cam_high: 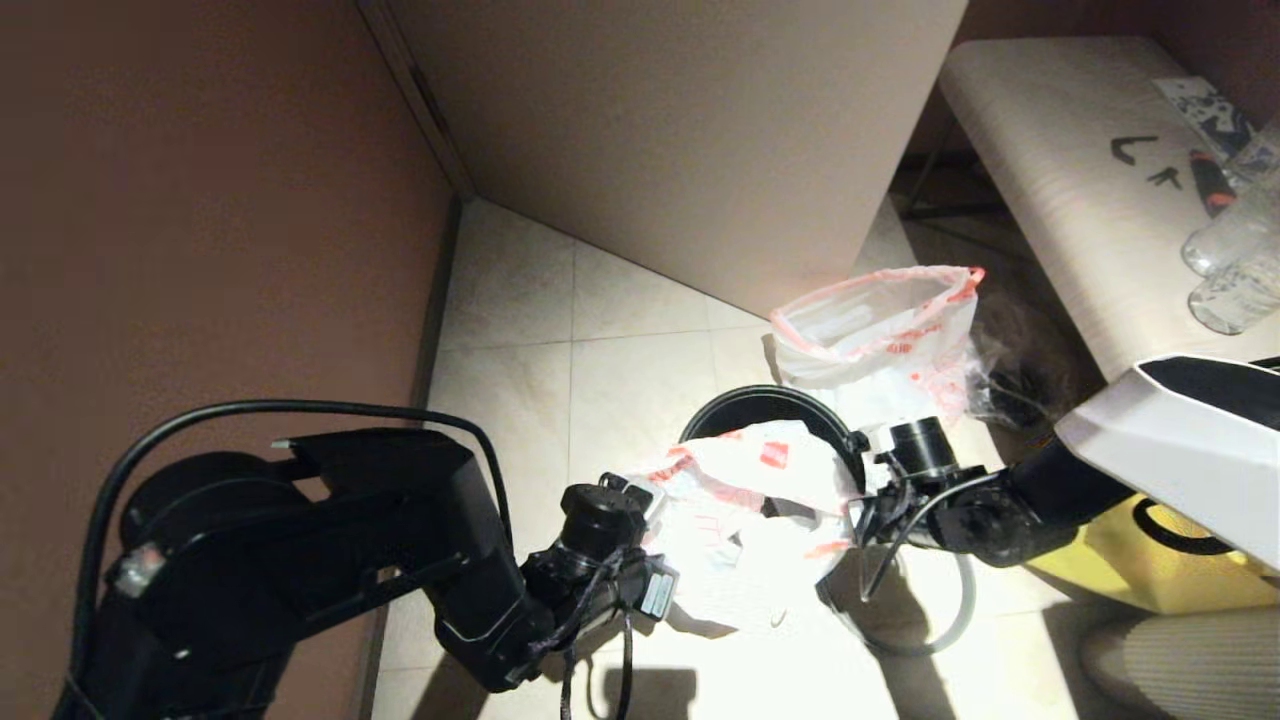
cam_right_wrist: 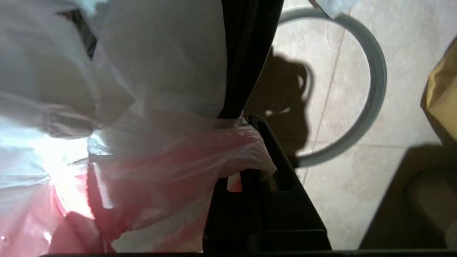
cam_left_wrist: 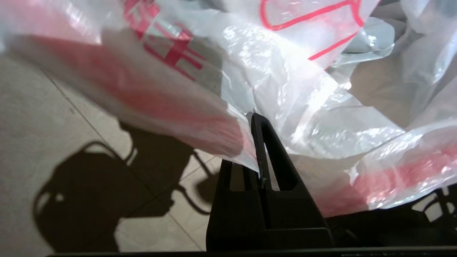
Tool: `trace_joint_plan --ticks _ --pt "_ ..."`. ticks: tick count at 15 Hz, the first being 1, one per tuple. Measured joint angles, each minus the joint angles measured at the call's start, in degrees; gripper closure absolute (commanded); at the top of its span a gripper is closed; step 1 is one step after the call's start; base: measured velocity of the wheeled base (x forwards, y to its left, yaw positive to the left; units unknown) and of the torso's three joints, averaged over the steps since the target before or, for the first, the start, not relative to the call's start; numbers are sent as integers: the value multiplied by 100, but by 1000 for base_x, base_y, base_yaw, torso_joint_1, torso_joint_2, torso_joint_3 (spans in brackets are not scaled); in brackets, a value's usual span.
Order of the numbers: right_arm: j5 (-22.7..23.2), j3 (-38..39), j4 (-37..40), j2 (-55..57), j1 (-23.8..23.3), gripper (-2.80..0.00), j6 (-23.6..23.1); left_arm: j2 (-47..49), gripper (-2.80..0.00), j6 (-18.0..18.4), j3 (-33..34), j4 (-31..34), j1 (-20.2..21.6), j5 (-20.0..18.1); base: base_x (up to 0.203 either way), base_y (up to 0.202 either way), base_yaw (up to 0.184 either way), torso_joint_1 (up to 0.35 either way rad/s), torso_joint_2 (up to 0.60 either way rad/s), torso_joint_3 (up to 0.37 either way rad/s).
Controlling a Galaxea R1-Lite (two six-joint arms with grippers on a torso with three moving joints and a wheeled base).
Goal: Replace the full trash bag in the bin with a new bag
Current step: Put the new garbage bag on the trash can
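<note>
Pale floor tiles run between a brown wall and a beige panel in the head view. On them stands the bin (cam_high: 770, 410), its dark mouth half covered by the new bag (cam_high: 745, 500), which hangs slack between my two arms. My left pincer (cam_high: 650, 520) has one end of the hem and my right pincer (cam_high: 860, 515) the other, so the bag's long axis runs across me from arm to arm, with the bin's mouth just beyond and below it, nearer my right arm. The full trash bag (cam_high: 880, 335) stands on the floor past the bin, beside the tabletop (cam_high: 1060, 200).

From the left wrist, my left pincer (cam_left_wrist: 257, 121) is closed, its jaws together on the bag's film where the red hem (cam_left_wrist: 171, 107) passes.

From the right wrist, my right pincer (cam_right_wrist: 250, 125) is likewise clamped on a bunched fold of red hem (cam_right_wrist: 246, 150). The bin's grey hoop (cam_right_wrist: 375, 85) lies on the floor beyond, beside the yellow tote (cam_right_wrist: 442, 92). I judge the bag must next be carried over the bin's mouth.
</note>
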Motion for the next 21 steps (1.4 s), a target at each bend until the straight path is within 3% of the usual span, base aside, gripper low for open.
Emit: trace_joint_plan --ticks 5,10,13,15,19,21 --pt "-91 -950 247 438 487 0 -93 281 0 31 -133 -92 209 0 0 0 0 0 0 0" --pt "-104 -1130 295 343 911 0 -140 26 0 252 391 -336 1115 9 0 0 0 0 0 0" --pt "-282 -1103 374 314 1067 0 -129 65 0 316 455 -488 1420 8 0 0 0 0 0 0" --pt "-403 -1040 338 353 1075 0 -30 163 0 317 411 -580 1396 0 0 0 0 0 0 0" --pt "-594 -500 99 140 1149 0 142 360 0 407 642 -1851 1084 -135 0 0 0 0 0 0" --pt "-641 -439 119 -126 1159 0 62 217 0 393 656 -1843 1066 -167 0 0 0 0 0 0"
